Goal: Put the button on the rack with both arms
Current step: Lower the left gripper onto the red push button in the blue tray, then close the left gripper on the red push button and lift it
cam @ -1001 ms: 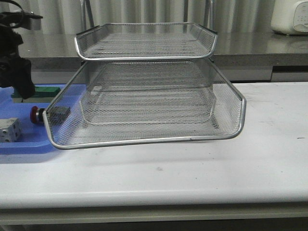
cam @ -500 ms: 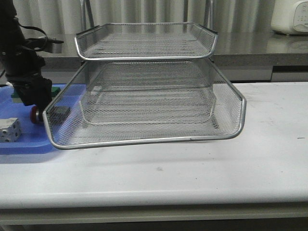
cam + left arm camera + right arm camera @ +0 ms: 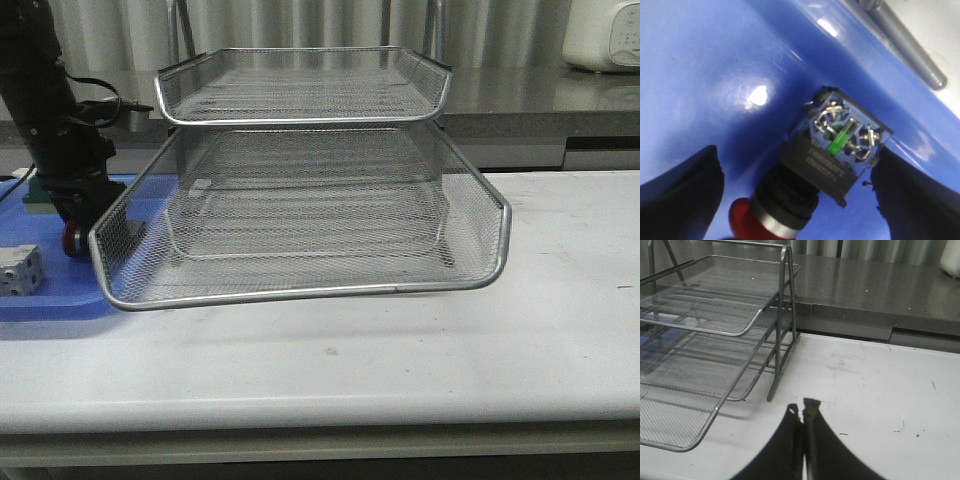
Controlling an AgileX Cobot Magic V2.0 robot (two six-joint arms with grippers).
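The button (image 3: 812, 175) lies on the blue tray (image 3: 715, 60), red head toward my wrist, its rear block with metal terminals pointing away. My left gripper (image 3: 795, 200) is open and straddles the button; one finger (image 3: 682, 187) stands clear of it, the other finger (image 3: 912, 195) is close to the rear block. In the front view the left gripper (image 3: 78, 212) is low over the tray, and only the button's red head (image 3: 72, 238) shows beside the rack (image 3: 300, 200). My right gripper (image 3: 802, 409) is shut and empty above the white table, beside the rack (image 3: 715, 330).
A white-grey terminal block (image 3: 20, 270) sits on the blue tray (image 3: 50, 302) near its front. A green-and-beige block (image 3: 33, 195) is mostly hidden behind the left arm. The rack's front rim overhangs the tray's right edge. A grey counter runs along the back.
The left arm has moved right and down, from the far left edge to over the button. The button and rack have not moved.
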